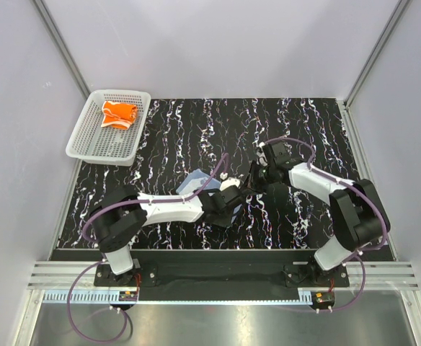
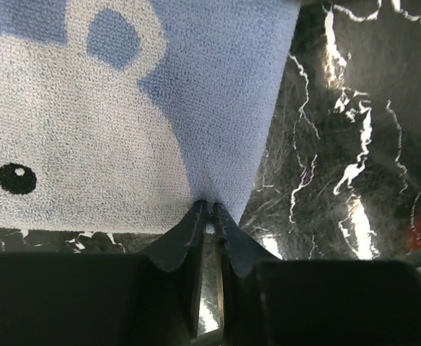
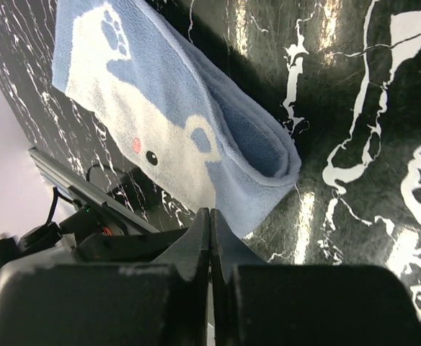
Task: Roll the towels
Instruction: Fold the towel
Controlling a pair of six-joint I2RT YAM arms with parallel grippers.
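The light blue towel (image 1: 196,183), which carries a white cartoon print, lies folded on the black marbled table between the two arms. My left gripper (image 1: 228,196) is shut on its edge, and in the left wrist view the cloth (image 2: 124,108) is pinched at the fingertips (image 2: 200,210). My right gripper (image 1: 256,177) is shut, and its tips meet the near edge of the blue towel (image 3: 196,122) in the right wrist view, with no cloth showing between them. The orange towel (image 1: 119,114) lies bunched in the white mesh basket (image 1: 88,140) at the far left.
The basket stands at the table's far left corner. Grey walls and metal frame posts close in the table on three sides. The left arm's dark body (image 3: 117,245) lies close beside my right fingers.
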